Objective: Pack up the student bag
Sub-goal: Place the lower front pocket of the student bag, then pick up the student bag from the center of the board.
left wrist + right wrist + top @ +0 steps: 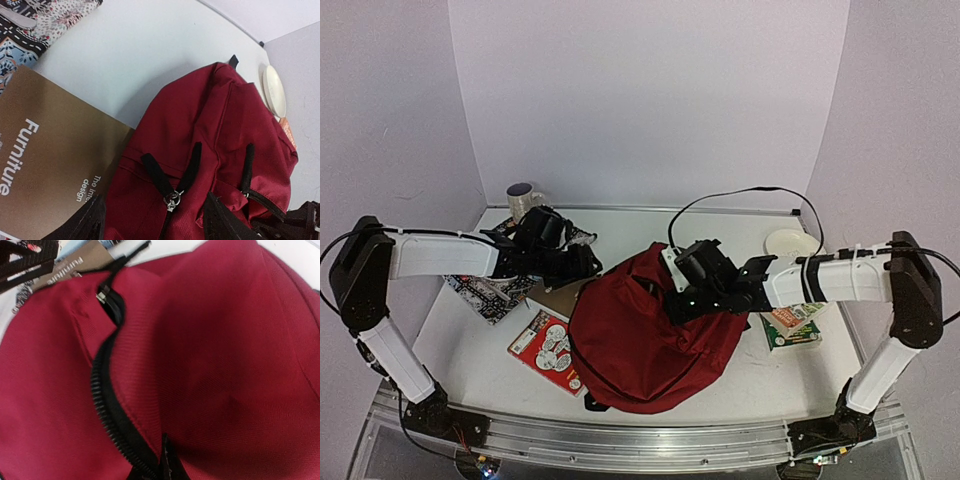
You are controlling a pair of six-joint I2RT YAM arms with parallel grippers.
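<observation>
Left gripper [154, 200] hangs over the bag [640, 345], jaws apart and empty; right gripper [688, 288] is closed at the bag's zip [107, 405]. The bag lies mid-table [470, 345]. Packing looks barely begun: book [45, 165], mug [523, 200] and plate [790, 243] lie outside.

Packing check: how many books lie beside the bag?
3: the brown Furniture book against the student bag's left edge; a red-and-white booklet beside it, nearer the front; a green book to the bag's right. More may hide under the left arm.

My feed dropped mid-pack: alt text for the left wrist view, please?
A dark red backpack with black zip pulls fills the lower right, under the open left pincer. A brown book titled Furniture lies beside it on the white table.
</observation>
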